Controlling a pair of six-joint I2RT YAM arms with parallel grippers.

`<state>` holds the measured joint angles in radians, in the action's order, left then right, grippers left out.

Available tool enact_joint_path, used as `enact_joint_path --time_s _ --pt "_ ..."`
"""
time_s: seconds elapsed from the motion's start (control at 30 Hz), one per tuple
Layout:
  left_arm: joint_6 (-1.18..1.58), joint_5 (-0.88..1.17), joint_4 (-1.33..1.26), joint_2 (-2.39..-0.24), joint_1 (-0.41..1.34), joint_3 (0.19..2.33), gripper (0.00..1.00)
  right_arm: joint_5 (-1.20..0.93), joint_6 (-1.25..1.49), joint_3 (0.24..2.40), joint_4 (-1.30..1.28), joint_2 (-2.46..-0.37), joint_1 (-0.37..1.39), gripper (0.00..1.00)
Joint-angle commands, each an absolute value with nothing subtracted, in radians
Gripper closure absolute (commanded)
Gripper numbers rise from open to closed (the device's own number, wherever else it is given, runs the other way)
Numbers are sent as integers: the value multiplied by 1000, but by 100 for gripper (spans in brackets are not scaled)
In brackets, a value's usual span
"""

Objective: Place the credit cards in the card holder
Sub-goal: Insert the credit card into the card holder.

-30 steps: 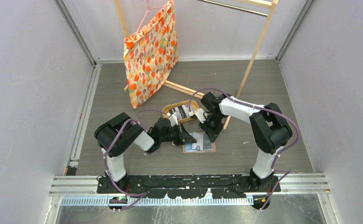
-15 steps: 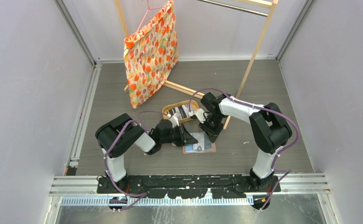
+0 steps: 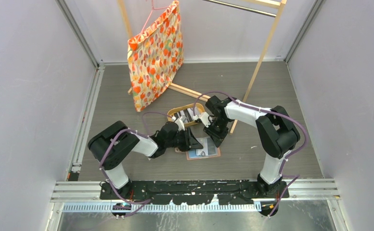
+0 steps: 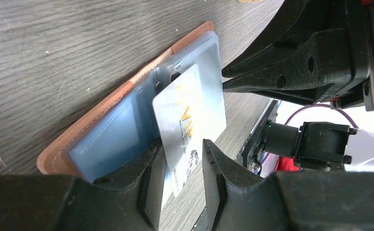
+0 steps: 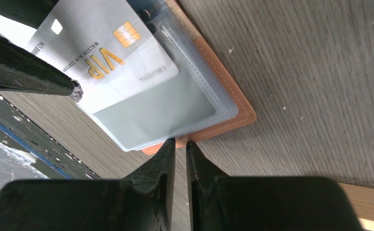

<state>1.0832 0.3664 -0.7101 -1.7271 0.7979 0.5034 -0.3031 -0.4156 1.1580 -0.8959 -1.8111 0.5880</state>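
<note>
Left gripper [image 4: 181, 145]: jaws standing apart, flanking the VIP card [image 4: 189, 113].
VIP card: lying on top of the card holder [image 4: 105, 139], long axis pointing straight ahead from the jaws over the clear pocket.
Right gripper [image 5: 180, 143]: apparently pinching the card holder's far edge.

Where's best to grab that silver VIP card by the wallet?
Take the silver VIP card by its free end, pinching its flat faces, from the side away from the card holder; the other end lies against the clear sleeves.
</note>
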Motion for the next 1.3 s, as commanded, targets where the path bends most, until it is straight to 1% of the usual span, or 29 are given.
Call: enact_joint_path --time_s 0.0,0.3,0.67,1.13,1.27 --pt "1010 335 -560 -1672 801 540 64 -319 -425 1183 -871 -1818 595 81" --pt "982 321 -460 -1635 801 563 62 -332 -424 1184 -875 -1819 595 81" --pt "930 264 -266 -1564 812 611 61 -355 -423 1190 -880 -1816 594 81" --pt "947 233 -181 -1567 849 666 61 -464 -386 1195 -873 -1830 594 81" --pt "970 217 -188 -1577 871 673 61 -482 -362 1194 -857 -1842 594 82"
